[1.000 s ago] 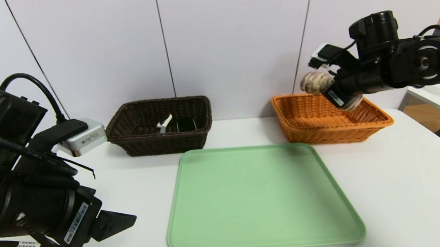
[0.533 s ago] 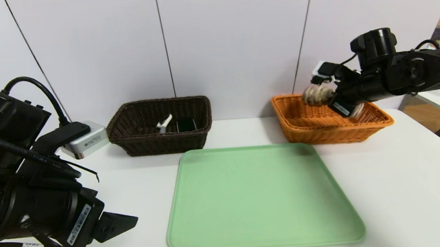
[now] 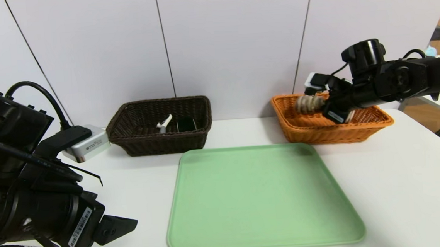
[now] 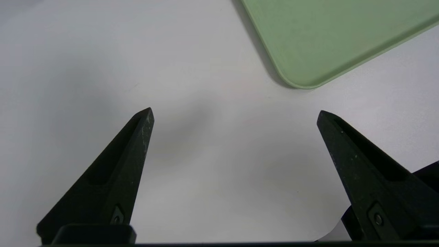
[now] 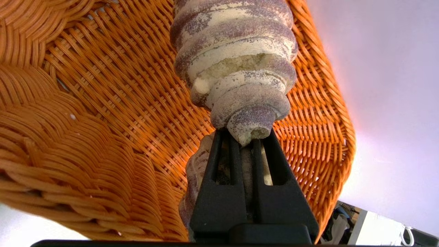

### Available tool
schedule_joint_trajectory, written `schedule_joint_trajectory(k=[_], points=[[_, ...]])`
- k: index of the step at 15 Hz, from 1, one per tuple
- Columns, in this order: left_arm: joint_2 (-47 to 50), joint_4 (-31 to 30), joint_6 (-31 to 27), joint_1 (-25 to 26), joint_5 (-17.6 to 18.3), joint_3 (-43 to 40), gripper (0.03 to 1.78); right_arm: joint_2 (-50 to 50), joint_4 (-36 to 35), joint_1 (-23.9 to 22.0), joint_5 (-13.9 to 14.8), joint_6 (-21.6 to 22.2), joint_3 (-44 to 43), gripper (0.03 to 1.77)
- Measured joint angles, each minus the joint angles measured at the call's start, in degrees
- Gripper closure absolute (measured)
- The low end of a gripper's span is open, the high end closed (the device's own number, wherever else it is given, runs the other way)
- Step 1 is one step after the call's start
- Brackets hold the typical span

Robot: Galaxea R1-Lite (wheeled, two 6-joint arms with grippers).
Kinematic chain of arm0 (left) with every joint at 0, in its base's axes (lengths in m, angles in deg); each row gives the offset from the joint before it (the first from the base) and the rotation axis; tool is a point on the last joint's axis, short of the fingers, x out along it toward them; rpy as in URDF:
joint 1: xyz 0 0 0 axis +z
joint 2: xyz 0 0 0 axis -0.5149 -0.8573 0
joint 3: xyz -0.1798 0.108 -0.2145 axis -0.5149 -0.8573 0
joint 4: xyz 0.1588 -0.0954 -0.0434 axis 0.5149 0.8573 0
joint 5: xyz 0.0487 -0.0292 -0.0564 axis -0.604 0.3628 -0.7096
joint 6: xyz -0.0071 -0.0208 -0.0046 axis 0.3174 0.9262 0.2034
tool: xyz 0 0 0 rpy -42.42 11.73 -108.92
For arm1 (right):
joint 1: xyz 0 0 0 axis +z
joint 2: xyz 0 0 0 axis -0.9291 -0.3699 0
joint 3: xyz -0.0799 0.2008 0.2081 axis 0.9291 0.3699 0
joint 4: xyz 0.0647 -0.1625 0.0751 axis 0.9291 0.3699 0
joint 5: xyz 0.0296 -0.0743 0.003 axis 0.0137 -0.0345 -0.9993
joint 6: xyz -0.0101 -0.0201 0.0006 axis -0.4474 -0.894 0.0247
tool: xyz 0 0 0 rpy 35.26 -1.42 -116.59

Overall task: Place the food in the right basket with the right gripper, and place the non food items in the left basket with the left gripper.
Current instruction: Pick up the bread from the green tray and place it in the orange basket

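The right pincer is pressed tight on the food, a ridged brown-and-tan roll that sticks out past the fingertips. The right arm reaches in from the right side, angled forward and downward, so the roll hangs inside the orange right basket, above its woven floor; whether it touches the weave I cannot tell. The left pincer hovers spread wide above the bare white desk, near a corner of the green tray. The left basket, dark brown, holds the white peeler and the black-topped brush.
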Motion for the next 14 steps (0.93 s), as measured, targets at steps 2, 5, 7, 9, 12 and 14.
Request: schedule_joint_trajectory(k=[2,5,7,9,12,14], points=[[0.0,-2.0,0.0,0.0,0.1,-0.7,0.12,-0.6,-0.2,0.1,0.0,0.2,0.0,1.68],[0.0,-2.6,-0.1,0.0,0.2,-1.3,0.12,-1.4,-2.9,0.0,0.0,0.2,-0.1,1.56],[0.0,-2.6,-0.1,0.0,0.3,-1.3,0.12,-1.6,-2.9,0.0,0.0,0.3,-0.1,1.23],[0.0,-2.7,-0.1,0.0,0.3,-1.3,0.12,-1.6,-2.7,0.1,-0.1,0.3,-0.1,0.96],[0.0,-2.7,-0.1,0.0,0.3,-1.3,0.12,-1.5,-2.6,0.1,-0.1,0.4,-0.1,0.7],[0.0,-2.7,-0.1,0.0,0.2,-1.3,0.12,-1.2,-2.2,0.2,-0.1,0.5,-0.5,0.55]])
